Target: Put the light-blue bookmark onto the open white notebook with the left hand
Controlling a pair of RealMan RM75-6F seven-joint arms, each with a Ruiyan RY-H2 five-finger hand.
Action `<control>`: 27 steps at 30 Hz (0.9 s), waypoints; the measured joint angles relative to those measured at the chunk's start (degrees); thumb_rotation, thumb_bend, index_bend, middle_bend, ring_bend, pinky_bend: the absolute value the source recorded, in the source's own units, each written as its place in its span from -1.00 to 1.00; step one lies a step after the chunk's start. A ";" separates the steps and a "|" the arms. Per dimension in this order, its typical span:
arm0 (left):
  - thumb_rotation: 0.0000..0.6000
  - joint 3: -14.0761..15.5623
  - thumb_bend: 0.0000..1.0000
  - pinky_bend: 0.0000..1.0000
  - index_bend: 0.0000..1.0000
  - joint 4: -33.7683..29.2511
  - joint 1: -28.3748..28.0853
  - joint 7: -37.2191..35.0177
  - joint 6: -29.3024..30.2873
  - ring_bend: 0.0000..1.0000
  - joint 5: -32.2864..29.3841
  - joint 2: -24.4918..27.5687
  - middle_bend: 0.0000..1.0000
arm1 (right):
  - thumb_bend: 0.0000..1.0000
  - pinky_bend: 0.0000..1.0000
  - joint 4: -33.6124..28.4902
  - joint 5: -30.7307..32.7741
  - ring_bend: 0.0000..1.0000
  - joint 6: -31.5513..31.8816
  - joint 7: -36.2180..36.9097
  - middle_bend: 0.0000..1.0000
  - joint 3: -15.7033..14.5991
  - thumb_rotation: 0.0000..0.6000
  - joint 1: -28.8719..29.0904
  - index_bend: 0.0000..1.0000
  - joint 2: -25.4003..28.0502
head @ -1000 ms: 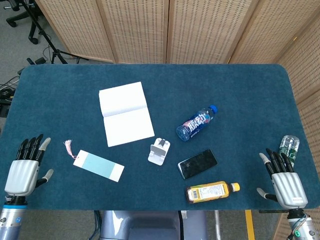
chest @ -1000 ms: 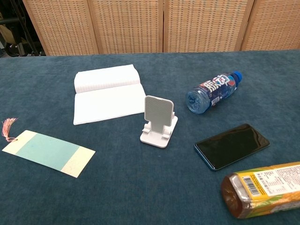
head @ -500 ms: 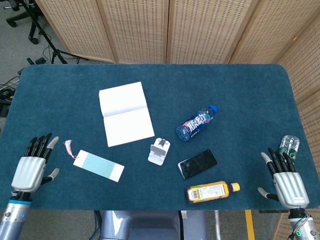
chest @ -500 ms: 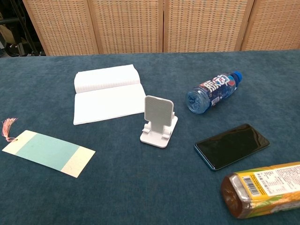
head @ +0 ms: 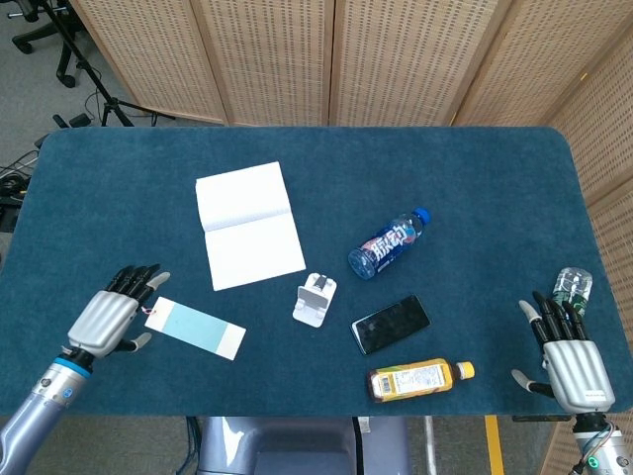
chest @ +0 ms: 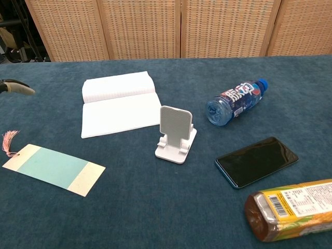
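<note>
Light-blue bookmark [head: 195, 328] lies flat lower left, left hand [head: 109, 318] released, fingers spread over its tasselled end; right hand [head: 571, 361] released lower right.

The head view looks steeply down from above the table's [head: 495, 178] near edge, taking in its whole top. The chest view sits low and close, facing across it. Both share the phone stand [head: 315, 299] [chest: 176, 134] and its surroundings.

Light-blue bookmark [head: 195, 328], white notebook [head: 248, 225], dark-teal table [head: 475, 188].
</note>
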 measured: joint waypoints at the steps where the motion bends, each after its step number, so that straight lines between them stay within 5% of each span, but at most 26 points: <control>1: 1.00 0.08 -0.52 -1.00 -0.85 -0.24 -0.56 0.19 -0.93 -1.00 -0.11 0.25 -1.00 | -1.00 -1.00 0.02 -0.03 -1.00 0.00 0.04 -1.00 -0.01 1.00 0.01 -1.00 -0.01; 12: 1.00 1.40 -0.51 -1.00 -0.65 -1.51 -6.22 6.69 -8.84 -1.00 -2.85 -0.53 -1.00 | -1.00 -1.00 0.19 0.07 -1.00 0.11 0.96 -1.00 0.13 1.00 -0.01 -1.00 0.18; 27: 1.00 1.61 -0.51 -1.00 -0.58 -0.12 -7.69 16.92 -7.41 -1.00 -10.12 -5.59 -1.00 | -1.00 -1.00 0.40 0.46 -1.00 -0.13 2.10 -1.00 0.35 1.00 0.12 -1.00 0.51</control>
